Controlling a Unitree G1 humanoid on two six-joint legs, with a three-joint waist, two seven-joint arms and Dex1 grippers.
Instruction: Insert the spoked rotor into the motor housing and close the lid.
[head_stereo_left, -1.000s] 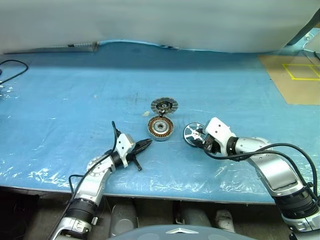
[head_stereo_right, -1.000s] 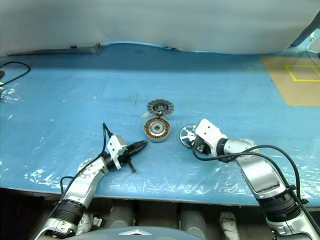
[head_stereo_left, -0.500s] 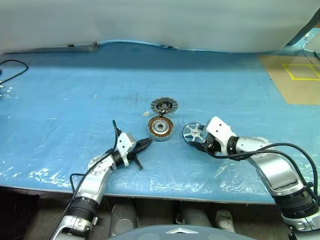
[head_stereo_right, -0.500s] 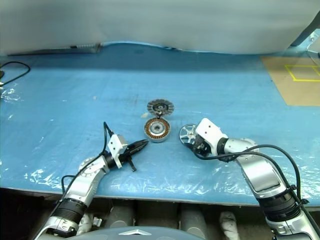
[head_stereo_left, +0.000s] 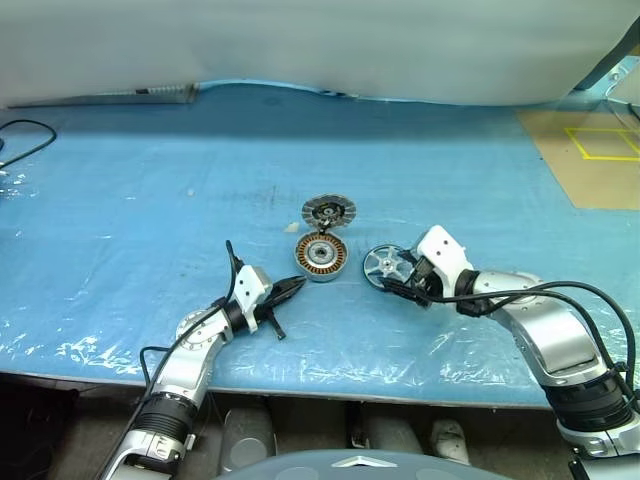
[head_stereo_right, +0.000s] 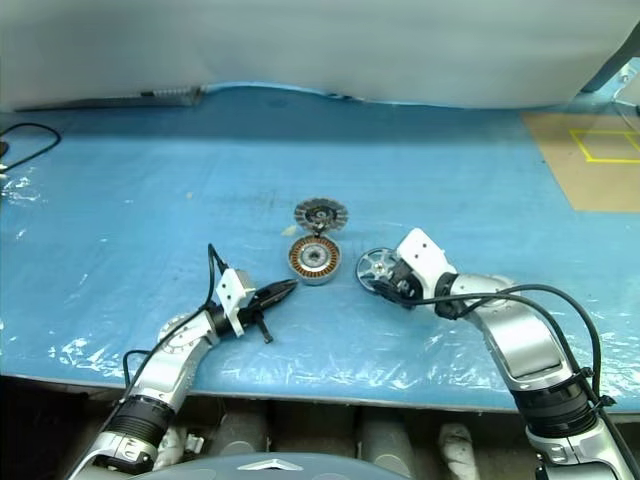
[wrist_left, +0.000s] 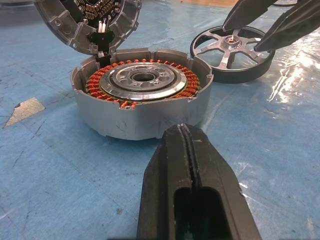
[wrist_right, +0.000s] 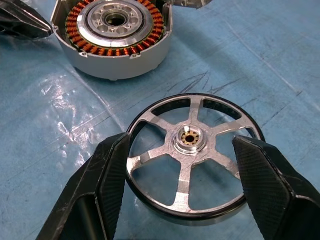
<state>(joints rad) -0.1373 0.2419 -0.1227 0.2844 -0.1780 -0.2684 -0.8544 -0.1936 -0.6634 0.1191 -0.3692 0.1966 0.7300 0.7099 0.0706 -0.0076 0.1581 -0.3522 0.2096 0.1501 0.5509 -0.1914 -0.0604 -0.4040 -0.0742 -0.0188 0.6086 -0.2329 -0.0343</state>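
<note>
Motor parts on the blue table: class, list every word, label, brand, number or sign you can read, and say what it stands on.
None can be read.
Motor housing: no print or stamp shows.
Spoked rotor: bare metal, no marking.
Lid: no lettering shows.
Yellow outline on the brown board: a marking, not text.

A workshop or test bench: blue plastic sheet (head_stereo_left: 150, 190) over a table, loose motor parts (head_stereo_left: 322, 256) just beyond the pincers, yellow tape on a brown board.
</note>
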